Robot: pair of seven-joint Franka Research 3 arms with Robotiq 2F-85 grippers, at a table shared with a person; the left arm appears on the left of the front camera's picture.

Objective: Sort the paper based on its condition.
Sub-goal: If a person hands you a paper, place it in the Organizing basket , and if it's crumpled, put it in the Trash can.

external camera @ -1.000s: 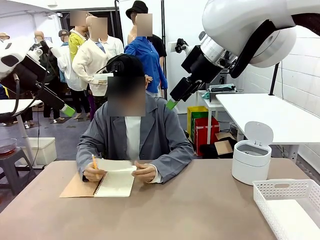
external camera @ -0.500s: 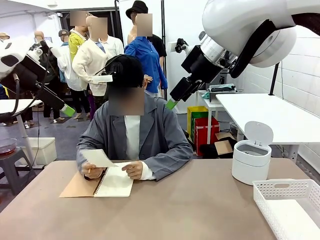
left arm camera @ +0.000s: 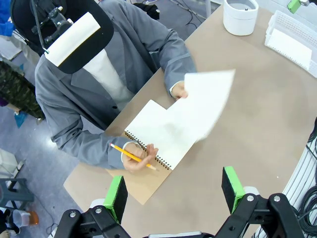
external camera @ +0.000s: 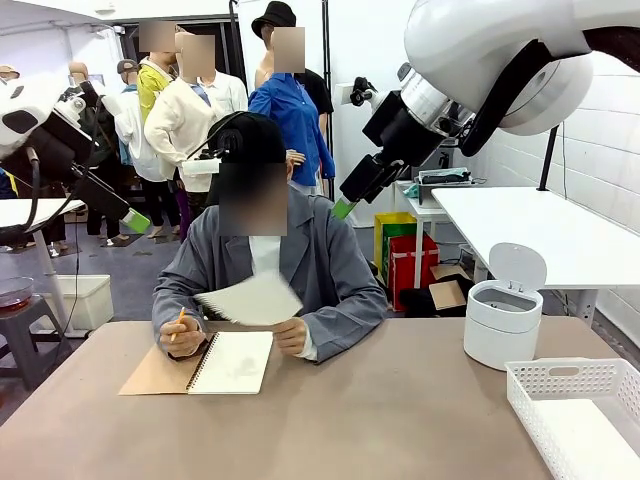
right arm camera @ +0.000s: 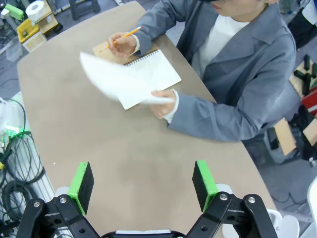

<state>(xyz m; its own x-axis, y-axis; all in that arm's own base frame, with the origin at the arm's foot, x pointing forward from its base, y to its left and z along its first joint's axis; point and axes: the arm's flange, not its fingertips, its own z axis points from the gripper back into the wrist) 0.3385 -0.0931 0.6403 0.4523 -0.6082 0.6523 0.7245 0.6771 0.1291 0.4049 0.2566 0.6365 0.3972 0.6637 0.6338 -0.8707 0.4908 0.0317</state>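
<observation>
The person at the far side holds one sheet of paper (external camera: pixel 250 300) in the air with one hand, just above an open spiral notebook (external camera: pixel 232 362) with a tan cover. The sheet (left arm camera: pixel 205 101) is blurred and hangs over the table beside the notebook (left arm camera: pixel 153 131). The other hand holds a yellow pencil (left arm camera: pixel 131 156) at the notebook's edge. My left gripper (external camera: pixel 135 220) hangs high at the left, open, with nothing between its pads (left arm camera: pixel 116 192). My right gripper (external camera: pixel 343 208) hangs high at the right, open and empty (right arm camera: pixel 142 179), looking down on the paper (right arm camera: pixel 111 77).
A white lidded bin (external camera: pixel 503 325) with its lid up stands at the table's right. A white plastic basket (external camera: pixel 570 368) sits at the front right corner. Clothed mannequins stand far behind.
The person has lifted a sheet off the notebook and swung it up and to the right in one hand. Both arms have stayed still.
</observation>
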